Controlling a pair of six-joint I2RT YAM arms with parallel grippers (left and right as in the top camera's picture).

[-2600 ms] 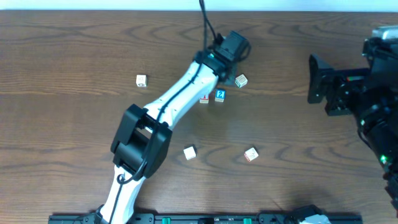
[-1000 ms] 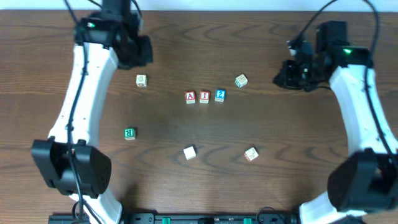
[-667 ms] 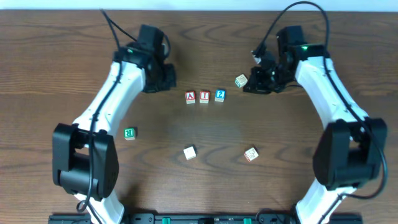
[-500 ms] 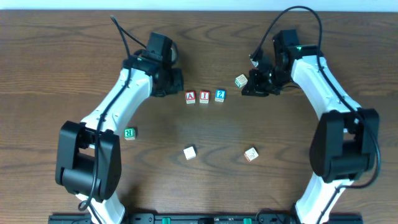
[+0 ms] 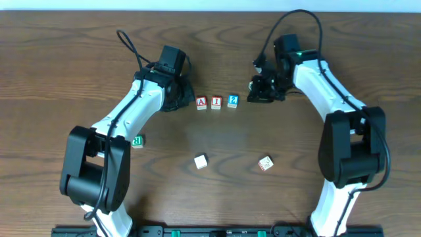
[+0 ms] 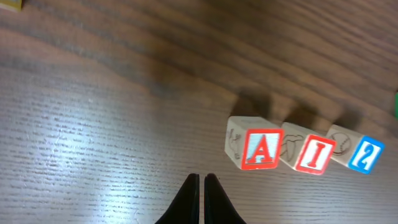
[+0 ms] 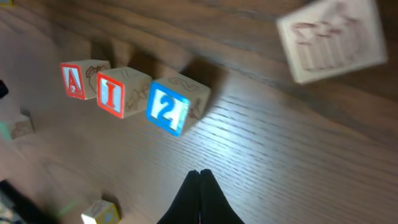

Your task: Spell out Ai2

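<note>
Three blocks stand in a row mid-table: a red A block (image 5: 201, 102), a red I block (image 5: 216, 102) and a blue 2 block (image 5: 232, 101), side by side with small gaps between them. My left gripper (image 5: 186, 104) sits just left of the A, shut and empty. In the left wrist view its tips (image 6: 202, 177) hover over bare wood below the A (image 6: 261, 149), I (image 6: 314, 155) and 2 (image 6: 367, 155). My right gripper (image 5: 251, 97) sits just right of the 2, shut and empty. In the right wrist view its tips (image 7: 200, 173) point below the 2 (image 7: 168, 107).
A beige block (image 7: 329, 40) lies beside the right gripper, hidden under it in the overhead view. Loose blocks lie nearer the front: a green one (image 5: 137, 141), a white one (image 5: 200, 161) and a reddish one (image 5: 265, 163).
The left arm has moved leftward to the left end of the row of blocks, and the right arm has swung inward from the far right. The blocks have not moved. Both grippers have shut.
</note>
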